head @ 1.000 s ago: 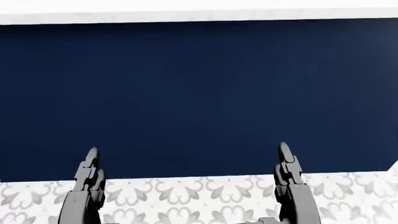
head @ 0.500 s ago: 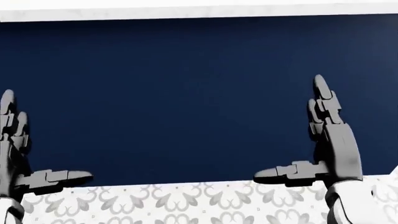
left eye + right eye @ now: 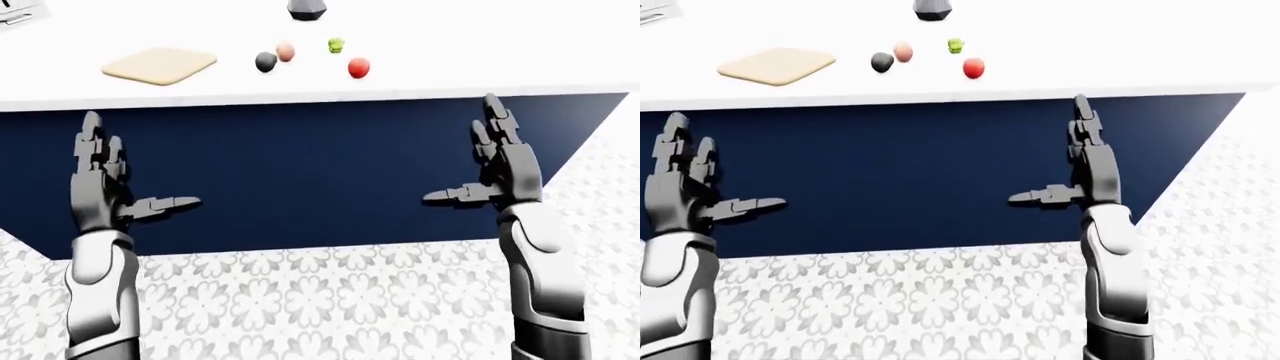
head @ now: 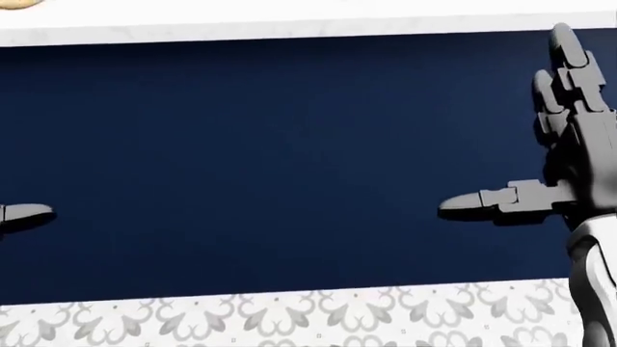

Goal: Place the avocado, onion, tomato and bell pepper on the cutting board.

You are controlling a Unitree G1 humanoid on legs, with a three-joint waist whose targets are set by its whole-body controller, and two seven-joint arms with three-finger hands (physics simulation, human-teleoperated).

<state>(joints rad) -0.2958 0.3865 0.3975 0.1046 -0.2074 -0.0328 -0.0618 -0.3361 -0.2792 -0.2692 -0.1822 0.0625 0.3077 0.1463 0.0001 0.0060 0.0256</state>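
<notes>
Counter: white-topped counter (image 3: 450, 52) with a dark navy blue front panel (image 3: 300, 180); it spans the upper part of both eye views and serves as the landmark for all else
Board: pale tan rectangular cutting board (image 3: 160, 65) lies flat on the counter top, toward its left end; nothing rests on it
Avocado: dark round avocado (image 3: 265, 62) sits on the counter top to the right of the board, apart from it
Onion: pinkish round onion (image 3: 285, 52) sits just beside the avocado, up and to its right
Pepper: small green bell pepper (image 3: 336, 46) sits further right on the counter top
Tomato: red round tomato (image 3: 358, 69) sits nearest the counter's edge, below and right of the pepper
Jar: dark grey faceted object (image 3: 307, 9) stands at the top edge of the view; too cropped to identify
Left hand: grey left hand (image 3: 100, 187) is raised before the navy panel, fingers spread upward, thumb out sideways; released, grasping nothing
Right hand: grey right hand (image 3: 503, 169) is raised likewise before the panel; released, grasping nothing
Floor: white floor with grey floral tiles (image 3: 320, 307) lies below the counter
</notes>
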